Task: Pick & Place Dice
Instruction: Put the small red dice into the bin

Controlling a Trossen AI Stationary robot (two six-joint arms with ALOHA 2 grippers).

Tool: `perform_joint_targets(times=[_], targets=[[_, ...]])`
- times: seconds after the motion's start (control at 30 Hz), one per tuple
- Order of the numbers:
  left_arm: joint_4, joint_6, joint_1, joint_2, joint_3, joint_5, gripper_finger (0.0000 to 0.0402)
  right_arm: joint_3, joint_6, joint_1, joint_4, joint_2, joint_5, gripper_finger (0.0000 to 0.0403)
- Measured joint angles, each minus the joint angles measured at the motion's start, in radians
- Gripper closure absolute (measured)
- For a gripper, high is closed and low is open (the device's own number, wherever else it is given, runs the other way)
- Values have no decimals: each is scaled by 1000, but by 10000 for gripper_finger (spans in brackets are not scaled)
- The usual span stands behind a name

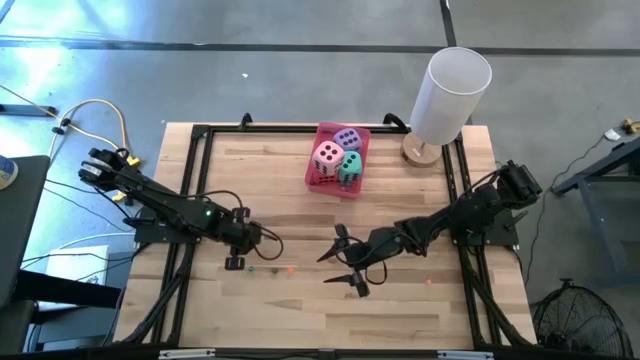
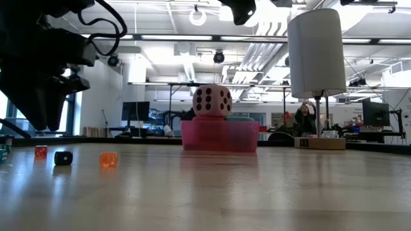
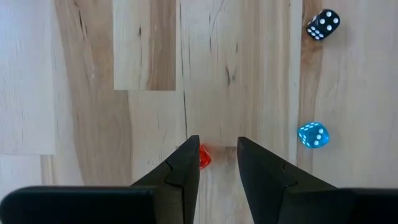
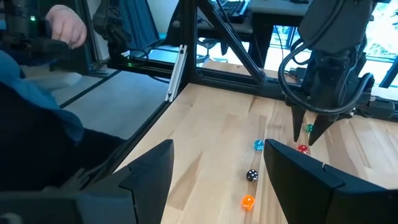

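Note:
The pink die (image 1: 327,155), purple die (image 1: 348,138) and teal die (image 1: 350,167) sit packed in the pink tray (image 1: 318,182) at the table's far middle. In the low view the pink die (image 2: 212,101) rises above the tray (image 2: 219,136). The red die is in view. My left gripper (image 1: 235,262) points down at the table left of centre, slightly open (image 3: 217,163), with a tiny red cube (image 3: 204,157) beside one finger. My right gripper (image 1: 347,262) hovers wide open near the table's middle, empty. My left gripper comes from above, pointing down, with the tiny red cube (image 4: 303,149) just under its fingertips (image 4: 309,135). The finger hides part of the cube, and I cannot tell whether it touches it.
Tiny dice lie around my left gripper: black (image 3: 323,23), blue (image 3: 313,135), orange (image 2: 108,159), green (image 4: 309,128). A white cylinder lamp (image 1: 450,95) on a wooden base stands right of the tray. A person's hand (image 4: 65,25) and blue sleeve show beyond the table.

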Motion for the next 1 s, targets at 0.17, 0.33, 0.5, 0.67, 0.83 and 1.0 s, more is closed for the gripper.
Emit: perform_joint_targets(times=[0.17,0.33,0.5,0.67,0.83,1.0], targets=[[-18,-3,0,0,0,2,300,0,1,1,-2,0,0,160],[-30,-14,0,0,0,3,300,0,8,1,-2,0,-2,160],[-30,-46,0,0,0,3,300,0,8,0,-2,0,-22,160],[-33,-48,0,0,0,3,297,0,8,0,-2,0,-23,160],[-38,-48,0,0,0,3,261,0,12,1,-4,0,-23,160],[-49,-50,5,0,-2,-13,217,0,61,1,-18,0,-23,160]])
